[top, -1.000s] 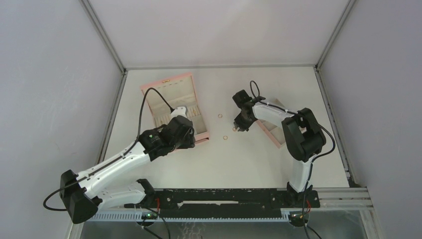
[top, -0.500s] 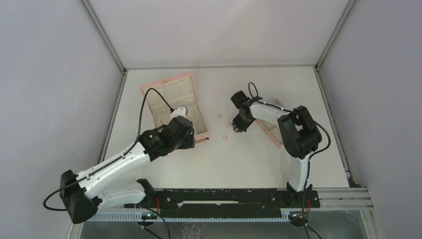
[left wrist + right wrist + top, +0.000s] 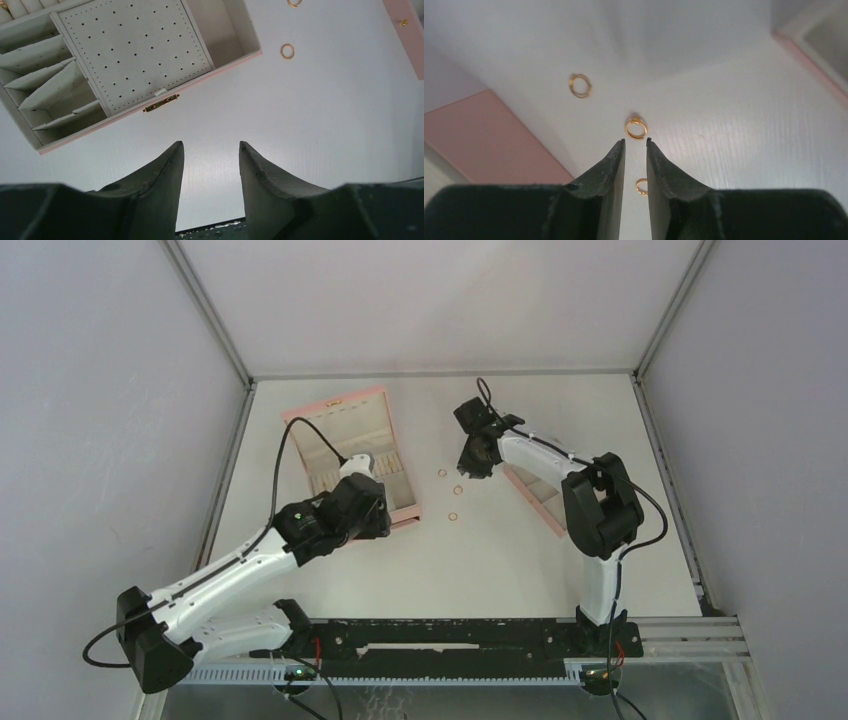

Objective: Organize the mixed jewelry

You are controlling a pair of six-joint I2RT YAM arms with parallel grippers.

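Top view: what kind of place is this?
Probably a robot test booth: plain grey walls around a white table, two robot arms bolted at its edge, a box and rings laid out.

The white tabletop [image 3: 480, 570] carries an open pink box [image 3: 336, 400] at far left and a pink tray [image 3: 545, 508] at right. Between them lie three copper rings, each apart: far ring [image 3: 442, 473], middle ring [image 3: 458, 490], near ring [image 3: 453, 516].

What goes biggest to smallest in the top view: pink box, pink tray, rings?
Pink box, largest.
Pink tray, smaller, though the right arm hides part.
Rings, smallest; all three look alike.
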